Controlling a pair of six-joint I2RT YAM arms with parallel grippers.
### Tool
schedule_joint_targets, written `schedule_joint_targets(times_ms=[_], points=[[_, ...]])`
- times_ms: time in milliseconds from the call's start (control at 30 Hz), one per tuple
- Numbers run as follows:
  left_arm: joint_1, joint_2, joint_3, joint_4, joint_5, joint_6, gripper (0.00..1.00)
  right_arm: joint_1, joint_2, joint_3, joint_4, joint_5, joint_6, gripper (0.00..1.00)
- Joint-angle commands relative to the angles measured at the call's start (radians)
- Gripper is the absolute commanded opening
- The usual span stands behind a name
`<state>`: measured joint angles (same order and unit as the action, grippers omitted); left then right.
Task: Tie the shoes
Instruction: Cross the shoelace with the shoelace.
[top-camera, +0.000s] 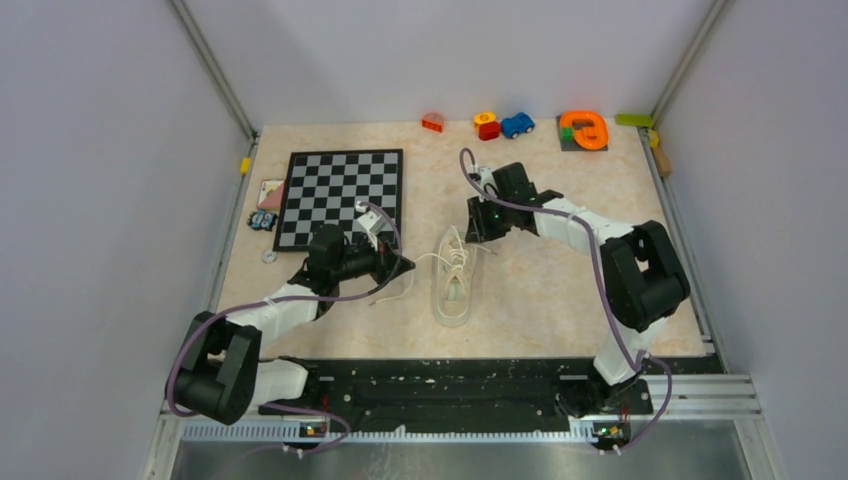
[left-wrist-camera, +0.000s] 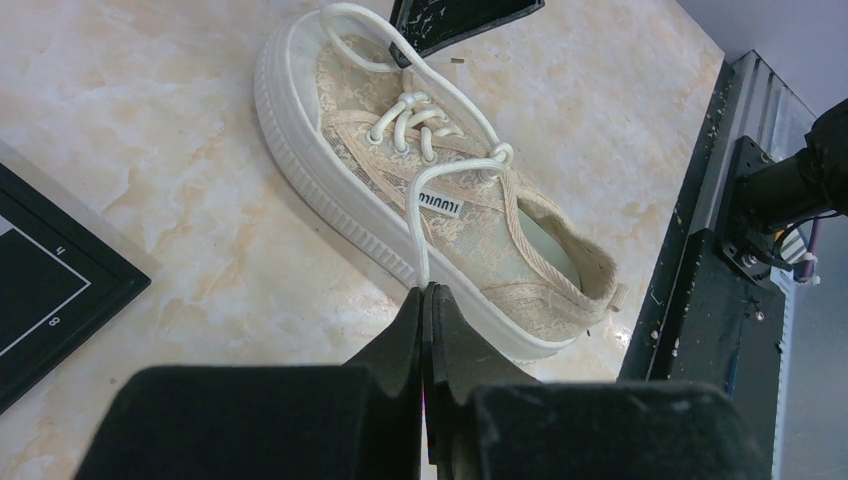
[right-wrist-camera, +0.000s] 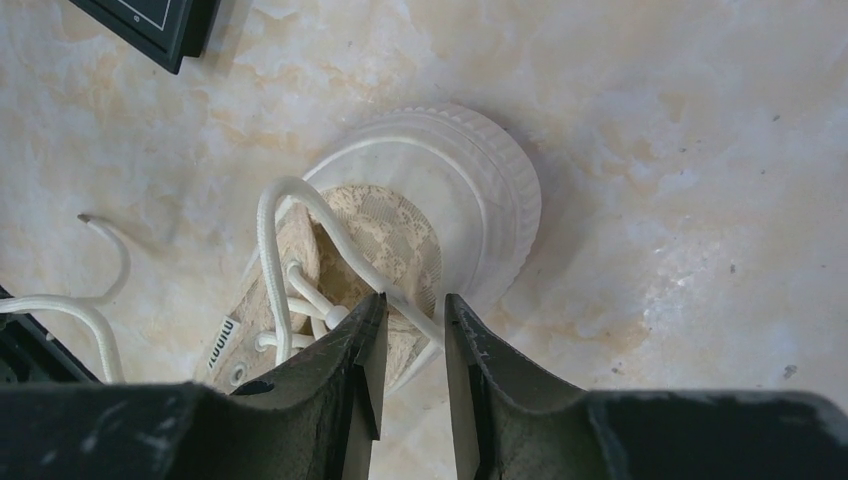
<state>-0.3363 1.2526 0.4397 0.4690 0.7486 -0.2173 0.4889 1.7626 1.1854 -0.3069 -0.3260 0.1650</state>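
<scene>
The shoe (top-camera: 453, 285), a cream low-top sneaker, lies in the middle of the table with its toe pointing away from the arm bases. My left gripper (top-camera: 405, 266) sits just left of it. Its jaws (left-wrist-camera: 428, 290) are shut on a white lace (left-wrist-camera: 415, 220) that runs in a slack curve to the knot over the shoe. My right gripper (top-camera: 478, 235) hovers at the toe (right-wrist-camera: 450, 190). Its jaws (right-wrist-camera: 412, 305) stand apart, and the other lace (right-wrist-camera: 340, 235) crosses the gap between them in a loop over the shoe's front. A loose lace end (right-wrist-camera: 105, 235) lies on the table.
A chessboard (top-camera: 340, 197) lies at the back left, close behind my left gripper, with cards (top-camera: 270, 193) at its left edge. Small toys line the far edge: a red block (top-camera: 433, 122), a blue car (top-camera: 517, 124), an orange piece (top-camera: 583, 130). A black rail (top-camera: 450, 385) runs along the near edge.
</scene>
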Motion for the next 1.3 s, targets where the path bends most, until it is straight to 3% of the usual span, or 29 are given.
schedule_joint_targets(times_ms=[0, 300, 433, 933, 1033, 1100, 1267], points=[[0.003, 0.005, 0.036, 0.023, 0.024, 0.012, 0.0, 0.025, 0.02, 0.04, 0.011, -0.024, -0.015, 0.29], [0.003, 0.008, 0.038, 0.019, 0.025, 0.013, 0.0, 0.04, 0.042, 0.057, -0.009, -0.002, -0.028, 0.26], [0.003, 0.008, 0.037, 0.019, 0.026, 0.015, 0.0, 0.05, 0.044, 0.063, -0.029, 0.022, -0.044, 0.2], [0.003, 0.003, 0.039, 0.016, 0.028, 0.015, 0.0, 0.108, 0.044, 0.105, -0.145, 0.202, -0.09, 0.23], [0.003, 0.005, 0.04, 0.016, 0.027, 0.015, 0.0, 0.109, 0.05, 0.111, -0.144, 0.202, -0.09, 0.17], [0.003, 0.005, 0.04, 0.016, 0.027, 0.015, 0.0, 0.108, 0.047, 0.117, -0.144, 0.202, -0.086, 0.04], [0.003, 0.004, 0.039, 0.016, 0.027, 0.015, 0.0, 0.102, -0.024, 0.083, -0.105, 0.168, -0.06, 0.0]])
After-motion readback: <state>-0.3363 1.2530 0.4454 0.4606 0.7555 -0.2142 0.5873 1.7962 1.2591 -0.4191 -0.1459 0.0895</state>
